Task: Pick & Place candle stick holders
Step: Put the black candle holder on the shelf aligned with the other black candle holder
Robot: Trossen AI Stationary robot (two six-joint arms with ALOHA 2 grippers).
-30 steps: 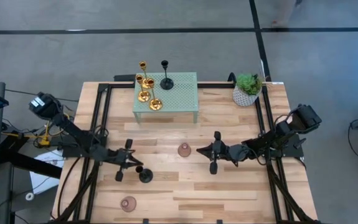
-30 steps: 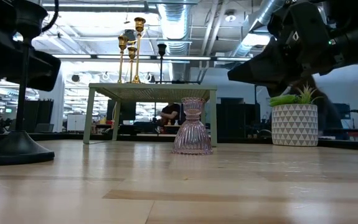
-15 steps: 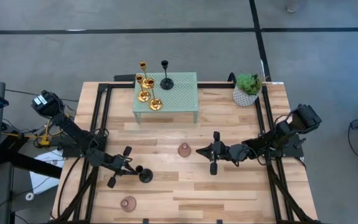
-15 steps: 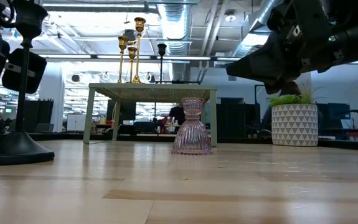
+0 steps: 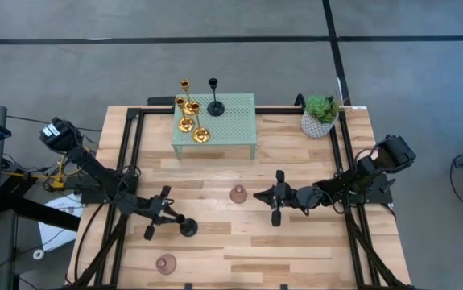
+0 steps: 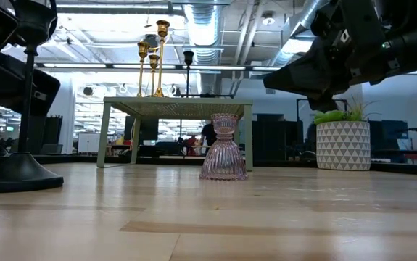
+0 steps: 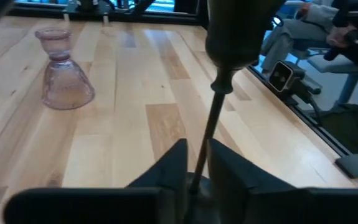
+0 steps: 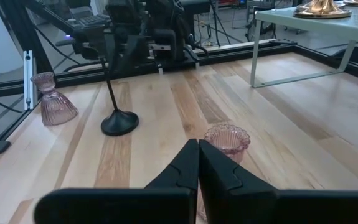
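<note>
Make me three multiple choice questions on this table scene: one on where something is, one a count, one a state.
1. Where do the gold holders stand?
A on the green rack
B beside the plant
C on the floor
2. How many pink glass holders stand on the wood tabletop?
A one
B two
C four
3. The right gripper is:
A open
B shut, empty
C shut on a holder

Key:
1. A, their bases rest on the rack.
2. B, one mid-table, one near the front edge.
3. B, its fingers meet with nothing between.
</note>
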